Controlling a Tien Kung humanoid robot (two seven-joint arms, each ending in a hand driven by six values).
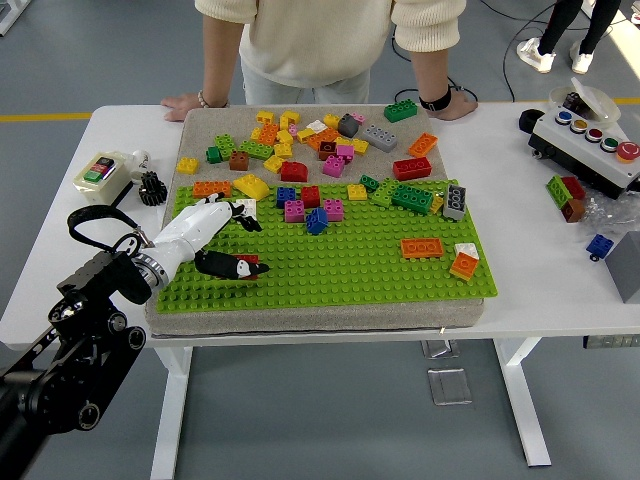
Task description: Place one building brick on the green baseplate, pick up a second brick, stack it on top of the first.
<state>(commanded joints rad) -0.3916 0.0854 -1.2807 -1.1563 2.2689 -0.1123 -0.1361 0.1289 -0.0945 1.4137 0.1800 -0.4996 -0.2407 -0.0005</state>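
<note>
I see my left hand (212, 240) open at a red brick (247, 262) over the green baseplate (340, 265).

Glossy plastic bricks (411, 168), studded green baseplate (350, 265), matt cloth pad (320, 315).

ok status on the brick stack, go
Left hand on green baseplate, thumb against red brick. Grasp open. Right hand out of view. Nothing blocking.

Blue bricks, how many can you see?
3 blue bricks: one on the green baseplate near its far edge, another just nearer on it, and the third on the white table at the far right. The brick pile may hide more.
</note>
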